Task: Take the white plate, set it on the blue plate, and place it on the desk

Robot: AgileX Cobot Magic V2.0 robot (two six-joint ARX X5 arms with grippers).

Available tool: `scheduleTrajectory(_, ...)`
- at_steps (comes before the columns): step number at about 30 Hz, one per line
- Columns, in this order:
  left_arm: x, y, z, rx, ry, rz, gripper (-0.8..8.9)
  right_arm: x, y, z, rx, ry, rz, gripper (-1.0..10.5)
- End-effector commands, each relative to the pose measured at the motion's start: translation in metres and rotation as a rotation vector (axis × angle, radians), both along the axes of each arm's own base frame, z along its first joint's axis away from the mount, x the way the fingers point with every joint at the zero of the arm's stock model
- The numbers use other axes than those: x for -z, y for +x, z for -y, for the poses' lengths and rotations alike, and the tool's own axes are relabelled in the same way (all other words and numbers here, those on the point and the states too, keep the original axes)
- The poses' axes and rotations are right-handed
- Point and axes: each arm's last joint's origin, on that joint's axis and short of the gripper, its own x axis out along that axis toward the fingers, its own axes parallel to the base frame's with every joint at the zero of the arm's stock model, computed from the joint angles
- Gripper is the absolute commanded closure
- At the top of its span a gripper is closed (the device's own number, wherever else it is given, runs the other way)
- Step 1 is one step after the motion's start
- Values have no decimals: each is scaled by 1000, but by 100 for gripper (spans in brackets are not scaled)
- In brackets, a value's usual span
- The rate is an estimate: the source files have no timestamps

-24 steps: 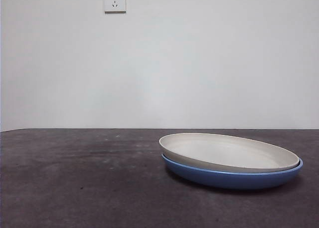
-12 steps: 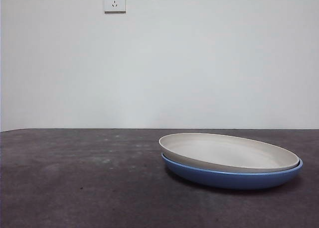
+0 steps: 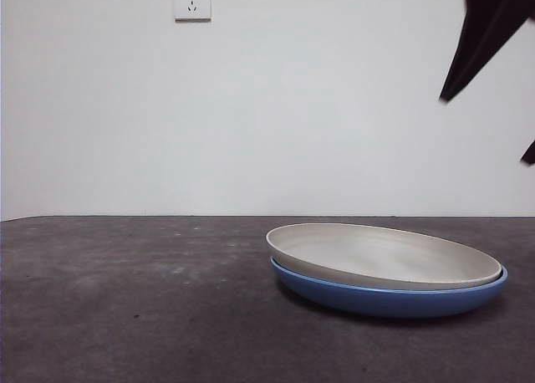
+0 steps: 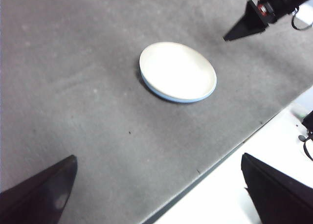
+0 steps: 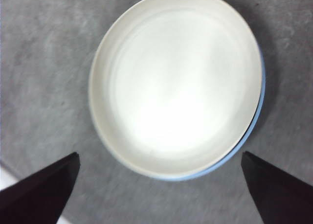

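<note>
Desk (image 3: 125, 316): white plate (image 3: 380, 257) atop blue plate (image 3: 393, 301).

We can read no text, brand, number or sign here. The wall socket (image 3: 192, 1) carries a tiny dark mark at its upper left corner, too small for us to make out. The white plate (image 5: 175, 82), blue plate (image 3: 389, 300) and desk (image 4: 88, 87) are unmarked.
</note>
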Motion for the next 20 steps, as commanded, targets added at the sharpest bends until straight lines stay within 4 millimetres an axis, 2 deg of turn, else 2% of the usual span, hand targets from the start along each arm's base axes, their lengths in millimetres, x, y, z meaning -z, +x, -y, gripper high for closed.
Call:
scheduleTrajectory(1, 4, 2, 2, -4, -6, -7, 62, 13, 16, -2, -1, -11, -38, 308)
scheduleTrajectory(9, 9, 8, 5, -4, -1, -13, 62, 53, 54, -6, 18, -50, -79, 308)
scheduleTrajectory(20, 6, 9, 6, -3, -16, 11, 62, 86, 71, -6, 35, -88, -153, 310)
